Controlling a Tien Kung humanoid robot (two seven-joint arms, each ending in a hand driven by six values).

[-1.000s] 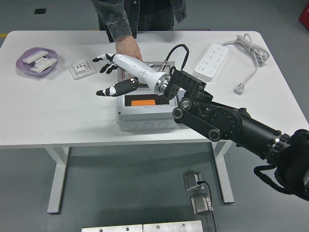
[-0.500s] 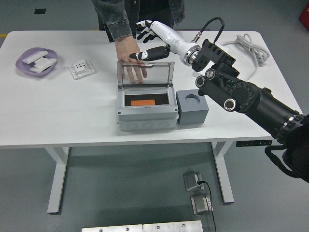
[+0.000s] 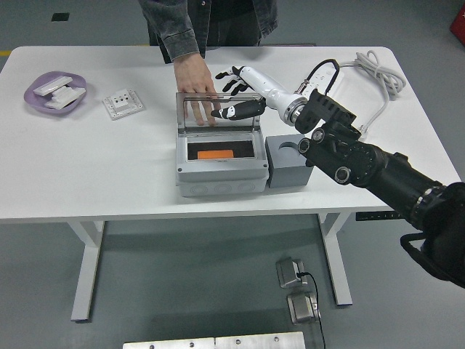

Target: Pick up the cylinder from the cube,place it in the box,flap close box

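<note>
Far left on the table [image 3: 109, 167], a purple dish [image 3: 33, 93] and a socket plate [image 3: 123, 103] sit idle. In the grey box [image 3: 220, 177] lies the orange cylinder [image 3: 216, 154]; the clear flap [image 3: 218, 110] stands upright, a person's hand [image 3: 195, 76] just behind it. The right hand [image 3: 234, 94] hovers at its top edge, fingers [image 3: 225, 112] spread, holding nothing. Closing step, I'd say: push the flap down next. Right of the box, the cube [image 3: 287, 167] sits empty.

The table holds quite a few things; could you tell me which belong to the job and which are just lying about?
Job:
grey box, lid up
orange cylinder inside it
grey cube
right hand at the lid

Lying about:
purple dish
wall socket
power strip
</note>
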